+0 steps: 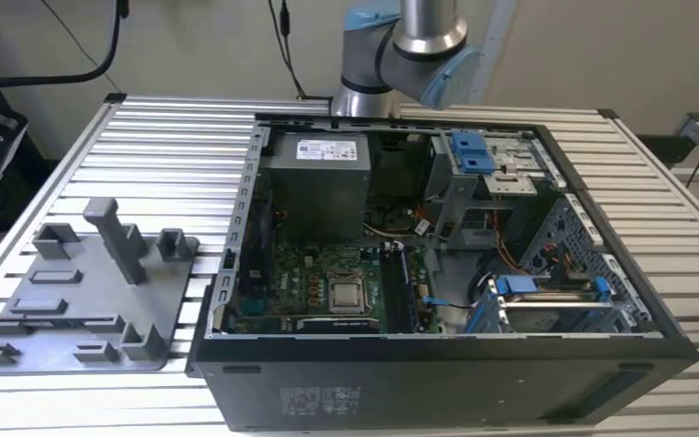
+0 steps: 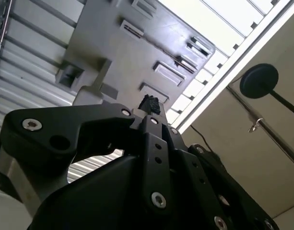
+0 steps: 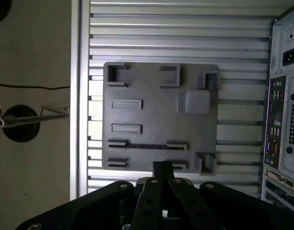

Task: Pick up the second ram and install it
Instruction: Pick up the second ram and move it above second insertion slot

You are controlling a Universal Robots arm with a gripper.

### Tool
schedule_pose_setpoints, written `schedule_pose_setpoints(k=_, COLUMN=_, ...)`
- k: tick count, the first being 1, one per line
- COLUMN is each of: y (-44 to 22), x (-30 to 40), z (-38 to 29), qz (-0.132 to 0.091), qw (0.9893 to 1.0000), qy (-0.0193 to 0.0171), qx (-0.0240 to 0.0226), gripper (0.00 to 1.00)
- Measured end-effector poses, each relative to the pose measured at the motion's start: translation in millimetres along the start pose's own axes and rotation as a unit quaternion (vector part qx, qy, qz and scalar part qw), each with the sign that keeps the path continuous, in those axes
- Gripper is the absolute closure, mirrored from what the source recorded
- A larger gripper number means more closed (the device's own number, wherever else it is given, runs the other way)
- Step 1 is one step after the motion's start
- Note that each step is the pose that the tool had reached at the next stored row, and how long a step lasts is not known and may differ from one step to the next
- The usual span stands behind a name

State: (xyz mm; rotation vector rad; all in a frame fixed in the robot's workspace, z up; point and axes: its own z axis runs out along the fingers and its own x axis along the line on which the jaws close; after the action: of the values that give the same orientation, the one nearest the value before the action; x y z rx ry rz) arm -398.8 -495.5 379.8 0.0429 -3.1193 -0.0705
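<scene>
The second ram [image 3: 147,145] is a thin dark stick standing on edge between two pairs of holders on the grey tray [image 3: 151,115]. In the first wrist view my gripper [image 3: 162,168] hangs high above the tray, its tip over the tray edge nearest the stick. Its black fingers [image 2: 149,103] are pressed together with nothing between them. In the exterior view the tray [image 1: 76,350] lies at the left of the open computer case [image 1: 447,273], and the motherboard's memory slots [image 1: 400,289] run beside the processor socket [image 1: 347,296].
The slatted metal table [image 1: 167,155] carries the tray and the case. Tall grey blocks [image 1: 119,238] rise from the tray. The arm's base [image 1: 380,64] stands behind the case. Blue drive brackets [image 1: 473,150] and cables [image 1: 501,259] crowd the case on the exterior view's right.
</scene>
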Motion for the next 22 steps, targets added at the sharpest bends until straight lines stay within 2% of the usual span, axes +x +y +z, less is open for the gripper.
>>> schedule_pose_setpoints(k=6, y=0.1, x=1.0, z=-0.1, qz=-0.019, qw=0.9998, qy=0.0011, qx=0.0027, gripper=0.89)
schedule_pose_setpoints(k=13, y=1.0, x=5.6, z=0.4, qz=-0.038, qw=0.9993, qy=0.0019, qx=0.0042, gripper=0.89)
schedule_pose_setpoints(k=22, y=1.9, x=10.8, z=0.9, qz=-0.064, qw=0.9979, qy=0.0031, qx=0.0068, gripper=0.89)
